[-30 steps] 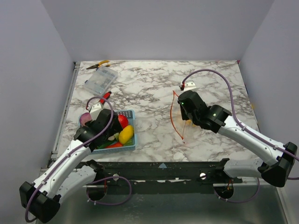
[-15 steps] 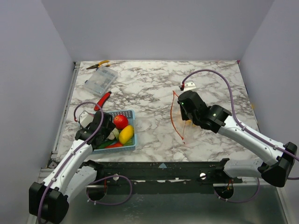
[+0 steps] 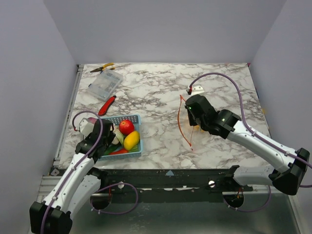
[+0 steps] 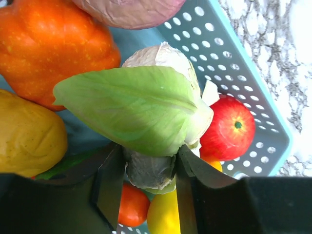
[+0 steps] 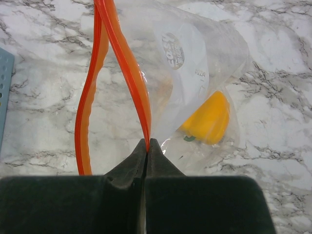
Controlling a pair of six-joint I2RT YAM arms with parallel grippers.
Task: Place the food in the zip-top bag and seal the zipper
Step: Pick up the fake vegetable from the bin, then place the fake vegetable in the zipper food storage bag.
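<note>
A blue mesh basket (image 3: 137,147) at the near left holds the food: a red tomato (image 3: 126,126), a yellow piece (image 3: 131,140) and others. In the left wrist view my left gripper (image 4: 148,178) is shut on the grey-white stem of the cauliflower (image 4: 141,107), whose green leaf faces the camera. Around it lie an orange piece (image 4: 53,44), a purple onion (image 4: 126,9) and a red tomato (image 4: 229,131). My right gripper (image 5: 147,142) is shut on the zipper (image 5: 124,63) of the zip-top bag (image 5: 195,63). The bag's mouth gapes and a yellow pepper (image 5: 207,119) lies inside.
A rigid clear box (image 3: 105,83) and yellow-handled pliers (image 3: 103,67) lie at the back left. A red-handled knife (image 3: 107,105) sits just behind the basket. Grey walls enclose the marble table.
My left arm drew back toward the near left over the basket, and its jaws closed from wide open onto the cauliflower stem. The right arm and bag stayed still.
</note>
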